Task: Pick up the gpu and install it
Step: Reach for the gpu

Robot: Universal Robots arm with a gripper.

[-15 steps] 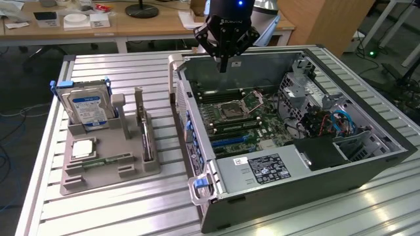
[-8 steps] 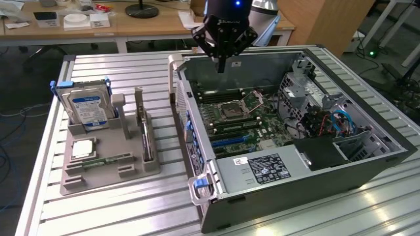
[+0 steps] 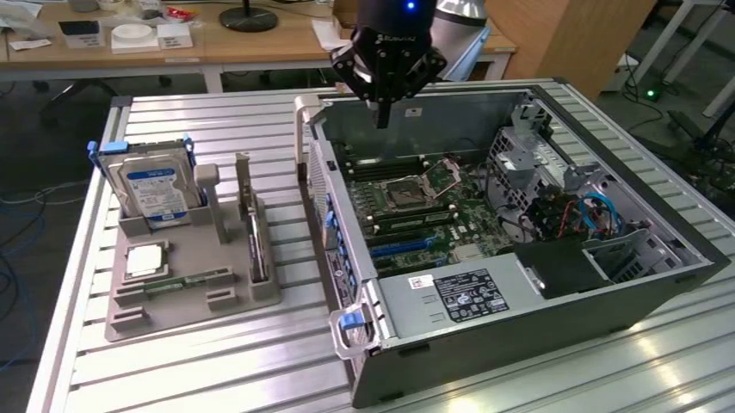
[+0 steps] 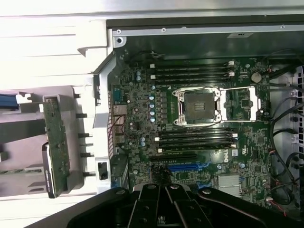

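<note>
Green-and-black thin flat gpu card [image 3: 255, 245] on edge in grey moulded plastic tray [image 3: 201, 249], outside open grey metal computer case [image 3: 517, 318].
Slotted upright, probably for an easy pinch. Black gripper [image 3: 384, 116] hanging over green motherboard [image 3: 402, 206], fingers pinched together on nothing. Case side wall between the two; silver blue-labelled hard drive [image 3: 155, 194] near the card.

wooden desks [image 3: 287, 47] behind a ribbed metal table [image 3: 195, 120], dark floor [image 3: 52, 176].
</note>
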